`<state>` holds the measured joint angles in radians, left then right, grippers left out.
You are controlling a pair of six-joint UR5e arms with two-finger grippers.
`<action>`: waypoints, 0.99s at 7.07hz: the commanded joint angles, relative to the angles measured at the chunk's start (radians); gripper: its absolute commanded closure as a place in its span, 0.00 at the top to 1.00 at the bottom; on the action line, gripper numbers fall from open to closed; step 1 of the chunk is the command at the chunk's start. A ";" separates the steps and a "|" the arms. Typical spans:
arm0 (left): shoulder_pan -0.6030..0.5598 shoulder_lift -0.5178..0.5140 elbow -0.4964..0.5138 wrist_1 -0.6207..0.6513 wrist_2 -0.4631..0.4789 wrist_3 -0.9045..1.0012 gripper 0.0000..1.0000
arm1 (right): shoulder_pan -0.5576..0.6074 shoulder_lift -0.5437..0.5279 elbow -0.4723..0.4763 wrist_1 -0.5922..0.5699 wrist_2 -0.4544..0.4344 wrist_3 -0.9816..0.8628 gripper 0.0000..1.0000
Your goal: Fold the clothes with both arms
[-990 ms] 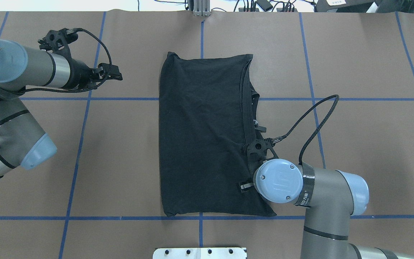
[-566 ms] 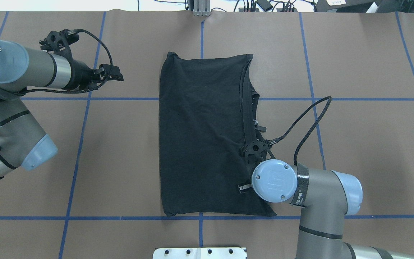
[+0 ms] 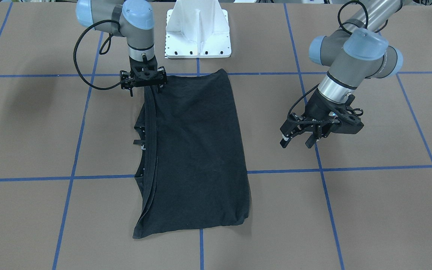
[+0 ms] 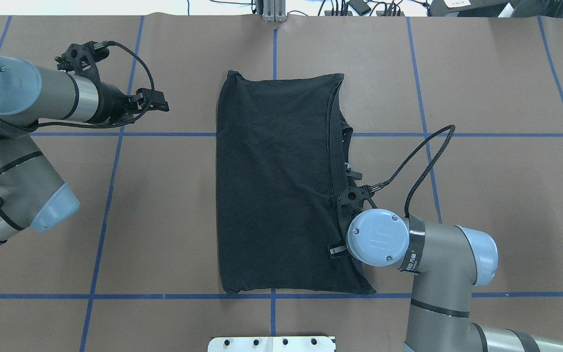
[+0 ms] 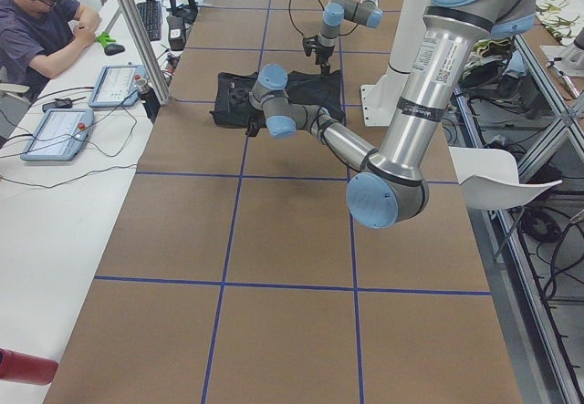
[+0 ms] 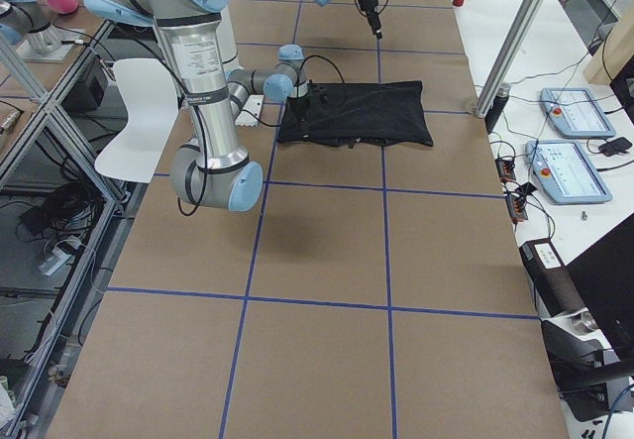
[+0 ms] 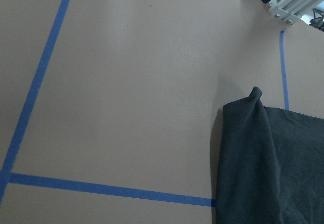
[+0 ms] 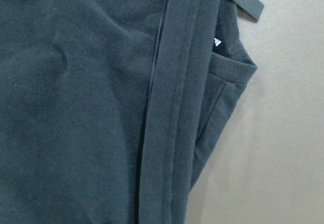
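On the table [image 4: 496, 78], centred, we have the black T-shirt [image 4: 271, 195] folded to a long rectangle. Our right gripper [image 3: 144, 87] sits at its hem, and it is open, holding nothing. Our left gripper [image 3: 297, 140] hovers aside, fingers spread. Next, we judge, a crosswise fold needs both.

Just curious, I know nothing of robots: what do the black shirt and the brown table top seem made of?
The black T-shirt looks like soft, matte knit cloth, perhaps cotton: it wrinkles and shows a stitched hem. The table cover looks like matte brown paper or card, its far edge wavy; the blue lines look like tape.
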<state>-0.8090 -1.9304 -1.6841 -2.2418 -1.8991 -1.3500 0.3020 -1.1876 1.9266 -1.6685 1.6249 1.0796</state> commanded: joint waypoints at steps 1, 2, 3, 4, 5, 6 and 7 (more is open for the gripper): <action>0.001 0.001 0.000 -0.001 0.000 0.002 1.00 | 0.003 -0.013 -0.003 -0.002 0.016 -0.001 1.00; 0.001 0.002 0.001 -0.001 0.000 0.002 1.00 | 0.003 -0.014 -0.014 -0.002 0.027 0.000 1.00; 0.001 0.002 0.001 -0.001 0.000 0.002 1.00 | 0.006 -0.012 -0.015 -0.002 0.030 -0.001 1.00; 0.001 0.001 0.003 0.001 0.000 0.003 1.00 | 0.023 -0.012 -0.014 -0.002 0.062 0.000 1.00; 0.001 0.001 0.004 -0.001 0.000 0.002 1.00 | 0.032 -0.014 -0.017 0.000 0.078 0.000 1.00; 0.001 -0.002 0.004 -0.001 0.000 0.002 1.00 | 0.032 -0.017 -0.023 -0.002 0.078 0.000 1.00; 0.001 0.002 0.000 -0.001 0.000 0.003 1.00 | 0.032 -0.023 -0.024 -0.002 0.076 0.000 1.00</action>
<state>-0.8084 -1.9304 -1.6813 -2.2425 -1.8991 -1.3479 0.3326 -1.2045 1.9057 -1.6701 1.6991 1.0799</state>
